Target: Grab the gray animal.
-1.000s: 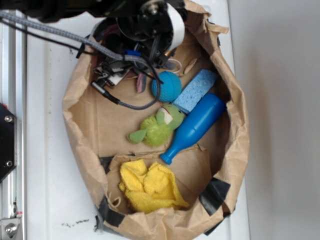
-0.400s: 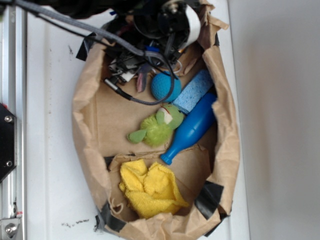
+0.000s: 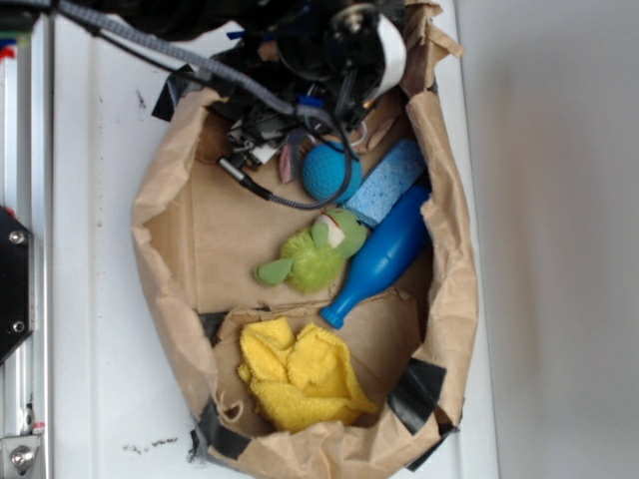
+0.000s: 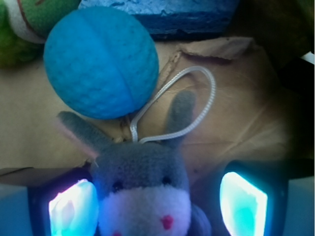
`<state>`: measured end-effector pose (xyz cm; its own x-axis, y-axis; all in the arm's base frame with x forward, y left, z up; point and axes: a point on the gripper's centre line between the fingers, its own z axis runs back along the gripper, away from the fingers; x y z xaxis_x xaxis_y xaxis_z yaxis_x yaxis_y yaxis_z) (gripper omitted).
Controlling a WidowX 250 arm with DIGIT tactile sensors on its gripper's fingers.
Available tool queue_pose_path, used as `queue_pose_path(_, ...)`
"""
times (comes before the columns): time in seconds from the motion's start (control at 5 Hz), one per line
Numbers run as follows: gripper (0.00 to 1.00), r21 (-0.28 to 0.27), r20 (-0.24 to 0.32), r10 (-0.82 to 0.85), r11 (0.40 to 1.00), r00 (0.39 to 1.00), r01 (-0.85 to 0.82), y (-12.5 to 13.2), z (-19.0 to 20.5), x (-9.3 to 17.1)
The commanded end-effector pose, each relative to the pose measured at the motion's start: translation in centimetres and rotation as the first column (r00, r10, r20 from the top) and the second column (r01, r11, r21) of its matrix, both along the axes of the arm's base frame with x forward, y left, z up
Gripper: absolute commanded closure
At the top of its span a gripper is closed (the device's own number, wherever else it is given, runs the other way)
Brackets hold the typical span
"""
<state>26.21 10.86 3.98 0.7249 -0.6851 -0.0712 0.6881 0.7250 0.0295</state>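
Observation:
In the wrist view the gray animal lies on the brown paper with its whitish face, dark eyes and two gray ears toward the camera. A white cord loop runs from its head. My gripper is open and straddles its head. The left fingertip is against its cheek, and the right fingertip stands apart from it. In the exterior view only a gray-pink ear shows under the arm's wrist and cables.
A paper bag holds everything. A blue ball touches the animal's left ear, with a blue sponge and a green plush toy beyond. A blue bottle and a yellow cloth lie further off.
The arm's wrist has shifted right and slightly toward the bag's top rim. The bag's left wall and rim have changed shape. The other objects stay put.

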Motion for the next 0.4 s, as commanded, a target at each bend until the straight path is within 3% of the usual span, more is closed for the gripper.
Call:
queue_pose_path(0.0,0.0,0.002,-0.01,-0.034,0.999,0.999,0.034,-0.47,-2.41,-2.29)
queue_pose_path(0.2,0.48,-0.009,-0.007,-0.022,1.0,1.0,0.022,-0.6,-2.57,-3.05)
